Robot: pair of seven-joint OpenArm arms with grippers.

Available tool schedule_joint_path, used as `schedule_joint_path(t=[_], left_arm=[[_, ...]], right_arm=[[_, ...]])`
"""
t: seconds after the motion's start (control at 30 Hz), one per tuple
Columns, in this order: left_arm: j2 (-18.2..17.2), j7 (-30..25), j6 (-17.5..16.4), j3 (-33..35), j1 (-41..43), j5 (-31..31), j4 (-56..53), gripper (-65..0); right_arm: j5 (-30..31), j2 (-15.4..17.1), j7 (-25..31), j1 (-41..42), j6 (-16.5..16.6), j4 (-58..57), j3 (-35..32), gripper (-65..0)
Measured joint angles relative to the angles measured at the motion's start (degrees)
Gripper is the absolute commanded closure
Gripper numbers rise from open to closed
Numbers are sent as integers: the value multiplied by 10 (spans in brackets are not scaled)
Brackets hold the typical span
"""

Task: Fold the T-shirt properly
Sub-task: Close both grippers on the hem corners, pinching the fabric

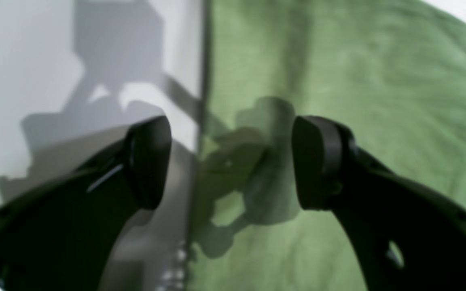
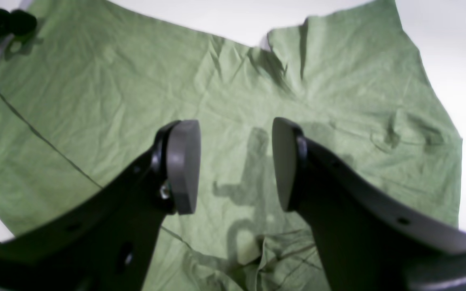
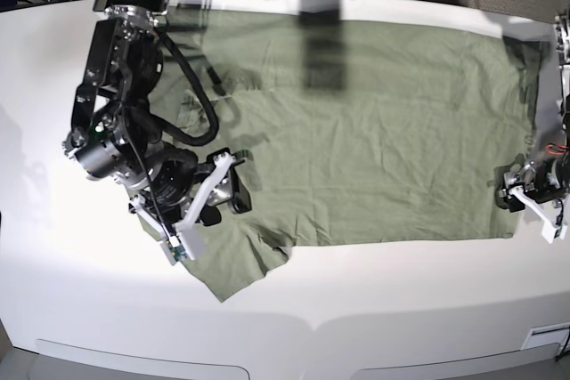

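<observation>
We see our left gripper (image 1: 231,161) spread wide with nothing between its pads, straddling the hem edge of the T-shirt (image 1: 338,101): one pad hangs over the white table (image 1: 22,72), the other over green cloth. In the base view that left gripper (image 3: 527,191) sits at about 3 o'clock, right at the shirt's corner there.

Our right gripper (image 2: 236,165) stands partly parted, also with nothing between its pads, and hovers above wrinkled cloth; it does not touch the fabric. In the base view the right gripper (image 3: 223,195) is at about 8 o'clock, over the sleeve region.

Outward from both, the T-shirt (image 3: 374,140) lies spread flat across the middle of the table (image 3: 401,309), its length running from 9 to 3 o'clock. One sleeve juts toward 7 o'clock, below the right gripper. The cloth is creased throughout, and the arm's shadow falls over it near 12 o'clock.
</observation>
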Motion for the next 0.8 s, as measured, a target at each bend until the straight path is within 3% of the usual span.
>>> schedule_joint_path(t=[0.43,0.53,0.6,0.8], left_arm=[[5,32,-97,0,2,-87,0,-453],[18,33,-101,0,2,-90,0,-453],[24,16,-101,0,2,-71,0,-453],[17,-101,-105,0,4,71,0,-453]], right_arm=[[22,0,-4,0,0,0,0,-291],[21,0,-4,0,0,0,0,-291],[21,0,-4,0,0,0,0,-291],[21,0,-24,0,2,0,0,-291]])
